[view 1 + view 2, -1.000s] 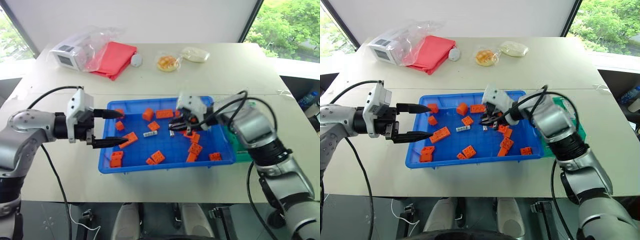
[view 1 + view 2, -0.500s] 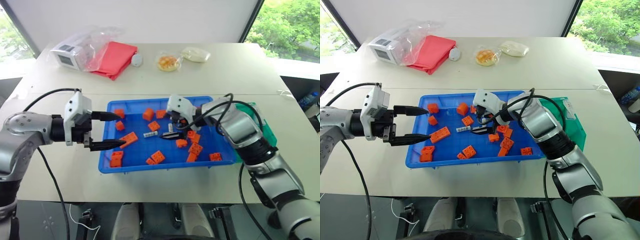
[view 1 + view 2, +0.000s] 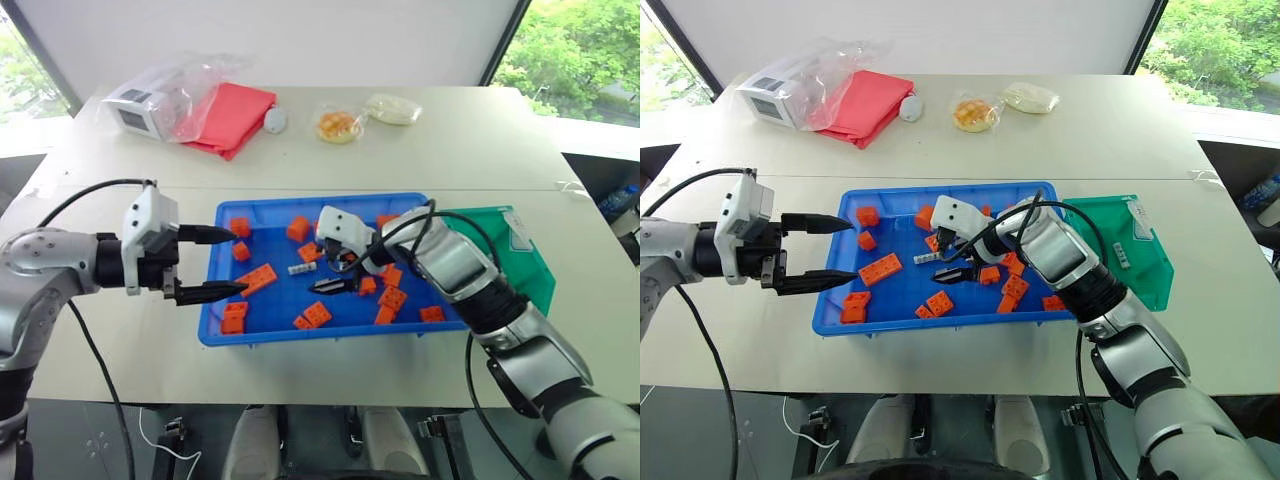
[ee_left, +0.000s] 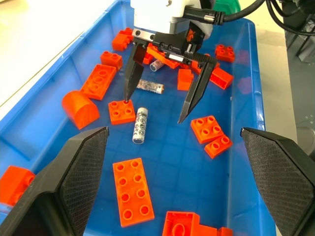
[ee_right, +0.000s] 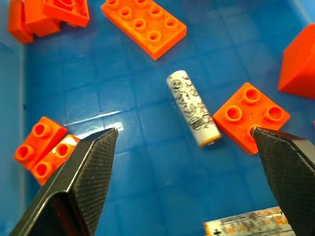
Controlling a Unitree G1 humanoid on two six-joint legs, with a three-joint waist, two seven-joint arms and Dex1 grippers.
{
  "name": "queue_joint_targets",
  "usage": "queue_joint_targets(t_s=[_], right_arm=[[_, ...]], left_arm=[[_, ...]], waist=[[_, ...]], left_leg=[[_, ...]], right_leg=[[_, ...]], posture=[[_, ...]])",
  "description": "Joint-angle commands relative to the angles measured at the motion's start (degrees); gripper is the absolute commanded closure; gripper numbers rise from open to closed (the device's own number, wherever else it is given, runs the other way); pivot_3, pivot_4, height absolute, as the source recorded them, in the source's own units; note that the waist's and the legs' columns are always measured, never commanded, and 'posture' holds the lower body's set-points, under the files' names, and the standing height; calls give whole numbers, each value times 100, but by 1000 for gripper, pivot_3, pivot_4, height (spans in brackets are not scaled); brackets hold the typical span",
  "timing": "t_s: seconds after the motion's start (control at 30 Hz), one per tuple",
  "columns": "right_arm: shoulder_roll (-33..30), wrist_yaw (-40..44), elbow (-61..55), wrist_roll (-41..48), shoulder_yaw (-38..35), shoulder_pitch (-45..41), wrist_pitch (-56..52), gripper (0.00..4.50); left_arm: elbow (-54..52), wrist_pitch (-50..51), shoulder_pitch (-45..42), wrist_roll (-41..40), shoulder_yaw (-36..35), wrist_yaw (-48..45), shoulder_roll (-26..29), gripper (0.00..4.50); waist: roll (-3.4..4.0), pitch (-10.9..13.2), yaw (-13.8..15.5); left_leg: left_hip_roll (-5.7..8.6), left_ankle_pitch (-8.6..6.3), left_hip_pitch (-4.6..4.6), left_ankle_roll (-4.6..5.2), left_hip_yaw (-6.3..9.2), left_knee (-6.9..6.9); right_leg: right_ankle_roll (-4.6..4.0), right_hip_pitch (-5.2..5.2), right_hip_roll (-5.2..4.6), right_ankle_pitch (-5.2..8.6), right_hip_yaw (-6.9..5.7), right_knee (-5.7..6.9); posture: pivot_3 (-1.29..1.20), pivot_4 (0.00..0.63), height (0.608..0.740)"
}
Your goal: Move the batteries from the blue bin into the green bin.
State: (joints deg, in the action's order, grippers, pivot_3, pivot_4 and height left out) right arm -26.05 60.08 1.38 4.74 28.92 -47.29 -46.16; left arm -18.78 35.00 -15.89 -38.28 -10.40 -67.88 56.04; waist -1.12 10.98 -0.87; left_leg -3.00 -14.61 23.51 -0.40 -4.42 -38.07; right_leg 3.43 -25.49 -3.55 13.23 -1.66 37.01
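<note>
**The right gripper [image 4: 157, 105] hangs spread wide over one battery [image 4: 140, 125] in the blue bin [image 3: 215, 335].**

The battery lies flat on the bin floor between the two black fingers, with its long sides roughly facing the fingers, so a wrist turn looks unnecessary. One fingertip touches a small orange brick [image 4: 121, 111] just beside the battery, and this brick may disturb the grasp. A second battery [image 4: 150, 87] lies near. The left gripper [image 3: 222, 262] waits with its fingers apart and holds nothing at the bin's left edge, and the green bin [image 3: 520, 270] stands behind the right arm.
</note>
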Motion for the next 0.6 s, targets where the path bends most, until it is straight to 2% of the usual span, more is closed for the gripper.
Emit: queue_joint_targets(t_s=[0.03,0.3,0.43,0.6], right_arm=[[-66,-42,-365,55,-111,74,-66,28],[-180,-170,-690,85,-129,314,-213,28],[-118,-374,-796,129,-376,227,-32,28],[50,-372,-882,214,-340,-3,-75,28]], left_arm=[[-143,12,-46,-95,-180,35,63,0],[-99,-11,-114,-72,-146,32,71,0],[-113,-7,-105,-78,-162,31,77,0],[-82,-9,-136,-70,-148,17,83,0]], waist=[[0,0,1],[0,0,2],[0,0,1],[0,0,-16]], left_leg=[[0,0,0,0,0,0],[0,0,0,0,0,0],[0,0,-1,0,-1,0],[0,0,0,0,0,0]], right_leg=[[0,0,0,0,0,0],[-2,0,-1,1,0,0],[-1,0,0,1,0,0],[-1,-1,0,1,0,0]], posture=[[0,150,734],[0,150,734],[0,150,734],[0,150,734]])
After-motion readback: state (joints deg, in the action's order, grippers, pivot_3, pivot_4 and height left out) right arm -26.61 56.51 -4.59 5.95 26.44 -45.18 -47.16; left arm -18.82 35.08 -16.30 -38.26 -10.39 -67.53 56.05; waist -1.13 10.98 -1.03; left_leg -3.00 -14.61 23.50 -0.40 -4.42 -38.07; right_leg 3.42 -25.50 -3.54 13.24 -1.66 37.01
